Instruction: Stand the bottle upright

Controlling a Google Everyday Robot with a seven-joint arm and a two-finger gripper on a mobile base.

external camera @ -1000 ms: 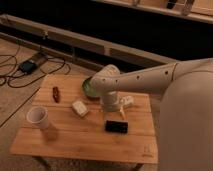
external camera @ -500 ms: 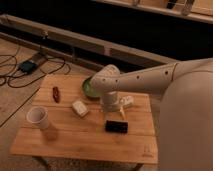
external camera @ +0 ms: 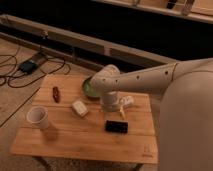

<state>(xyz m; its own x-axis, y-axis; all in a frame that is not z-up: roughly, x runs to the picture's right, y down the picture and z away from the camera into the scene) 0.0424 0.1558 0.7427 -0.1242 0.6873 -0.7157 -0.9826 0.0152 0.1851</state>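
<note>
The small whitish bottle [external camera: 128,101] lies on its side on the wooden table [external camera: 75,140], right of the middle and just right of my arm's wrist. My gripper [external camera: 120,109] points down at the table right beside the bottle, at its left end, and partly hides it. I cannot tell whether it touches the bottle.
A green bowl [external camera: 89,88] sits behind the wrist. A cream rectangular block [external camera: 79,108] lies left of the gripper. A black flat object [external camera: 116,126] lies in front of it. A white paper cup [external camera: 38,117] and a reddish-brown item [external camera: 56,94] are at the left. Cables lie on the floor [external camera: 20,65].
</note>
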